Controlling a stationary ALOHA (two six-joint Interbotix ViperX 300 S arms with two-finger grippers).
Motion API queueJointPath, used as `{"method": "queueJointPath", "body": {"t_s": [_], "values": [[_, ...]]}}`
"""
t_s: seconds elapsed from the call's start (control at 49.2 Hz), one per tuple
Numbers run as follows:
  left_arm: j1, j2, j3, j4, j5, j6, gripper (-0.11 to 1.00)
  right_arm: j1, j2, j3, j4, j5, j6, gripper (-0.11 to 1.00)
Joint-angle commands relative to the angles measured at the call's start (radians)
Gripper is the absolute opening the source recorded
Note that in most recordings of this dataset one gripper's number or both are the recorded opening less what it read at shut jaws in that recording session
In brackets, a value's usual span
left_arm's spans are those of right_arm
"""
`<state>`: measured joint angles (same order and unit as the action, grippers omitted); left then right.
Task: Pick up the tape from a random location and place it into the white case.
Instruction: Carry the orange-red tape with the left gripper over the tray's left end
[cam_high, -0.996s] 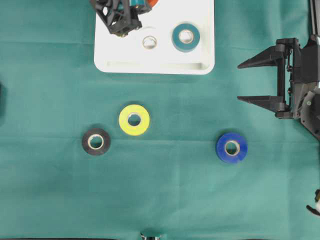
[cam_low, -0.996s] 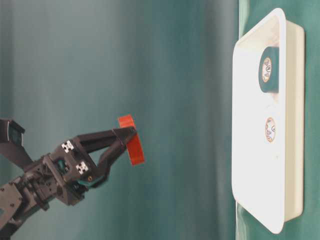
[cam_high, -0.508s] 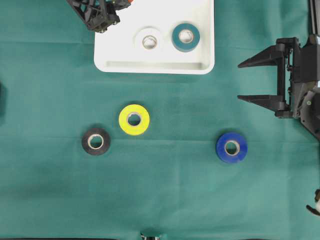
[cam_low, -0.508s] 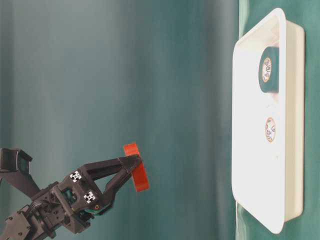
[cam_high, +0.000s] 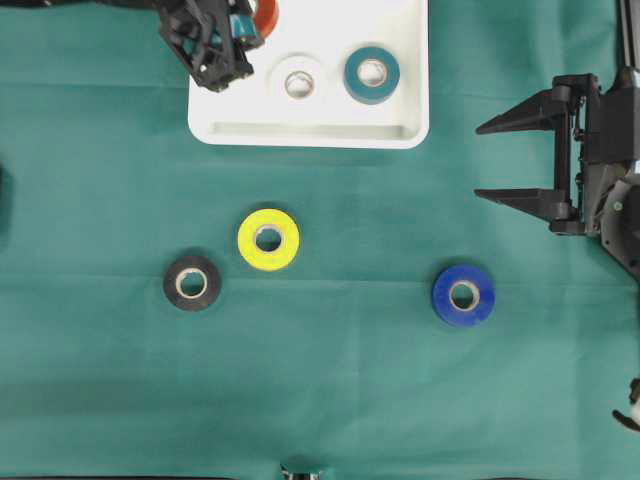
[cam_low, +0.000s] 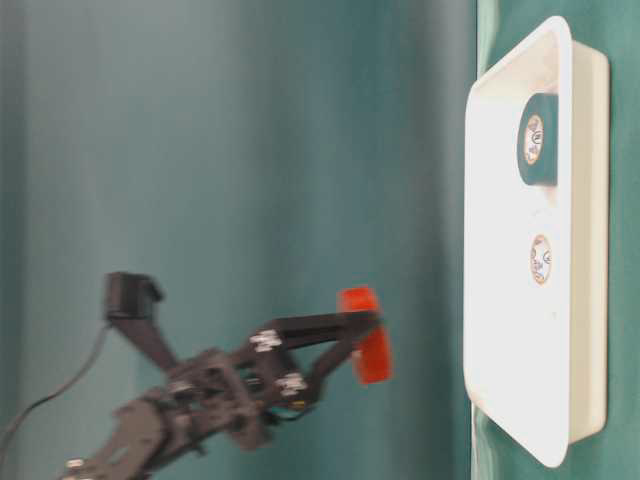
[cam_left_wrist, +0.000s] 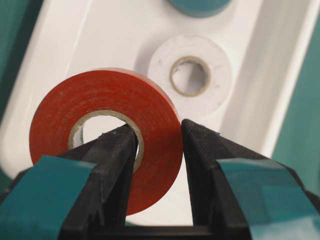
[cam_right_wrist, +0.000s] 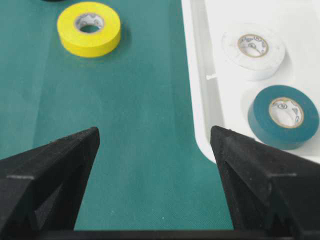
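- Left hand (cam_left_wrist: 157, 137) clamped on a red roll of plastic tape (cam_left_wrist: 102, 125), one finger through the core and the other against the outer face; roll held roughly flat.
- Held above the left end of the large shallow white plastic case (cam_high: 310, 130), clear of its floor, as seen in the table-level view (cam_low: 365, 335).
- Inside the case, lying flat: a white tape roll (cam_high: 299, 84) and, just beside it, a dark teal tape roll (cam_high: 372, 74).
- On the green cloth surface (cam_high: 350, 390), outside the case: a yellow tape roll (cam_high: 268, 239), a black tape roll (cam_high: 192, 283) near it to the lower left, and a blue tape roll (cam_high: 463, 295) well apart to the right.
- Right hand (cam_high: 515, 160) at the right edge of the surface, fingers spread wide, nothing between them, well apart from every roll.
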<state>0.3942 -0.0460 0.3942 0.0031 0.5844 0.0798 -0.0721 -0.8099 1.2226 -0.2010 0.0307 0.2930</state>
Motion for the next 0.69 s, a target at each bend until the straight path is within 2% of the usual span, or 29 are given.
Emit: {"method": "queueJointPath", "body": {"t_s": [0.0, 0.102, 0.285, 0.671], "values": [[0.011, 0.008, 0.014, -0.002, -0.067, -0.003, 0.26, -0.003, 0.005, -0.028, -0.002, -0.005, -0.002, 0.85], [0.014, 0.046, 0.054, -0.003, -0.143, -0.005, 0.26, -0.003, 0.005, -0.026, -0.002, -0.005, -0.002, 0.85], [0.015, 0.107, 0.084, -0.005, -0.206, -0.008, 0.26, -0.003, 0.005, -0.028, -0.008, -0.008, -0.002, 0.85], [0.017, 0.160, 0.081, -0.005, -0.207, -0.003, 0.26, -0.008, 0.005, -0.029, -0.008, -0.008, -0.002, 0.85]]}}
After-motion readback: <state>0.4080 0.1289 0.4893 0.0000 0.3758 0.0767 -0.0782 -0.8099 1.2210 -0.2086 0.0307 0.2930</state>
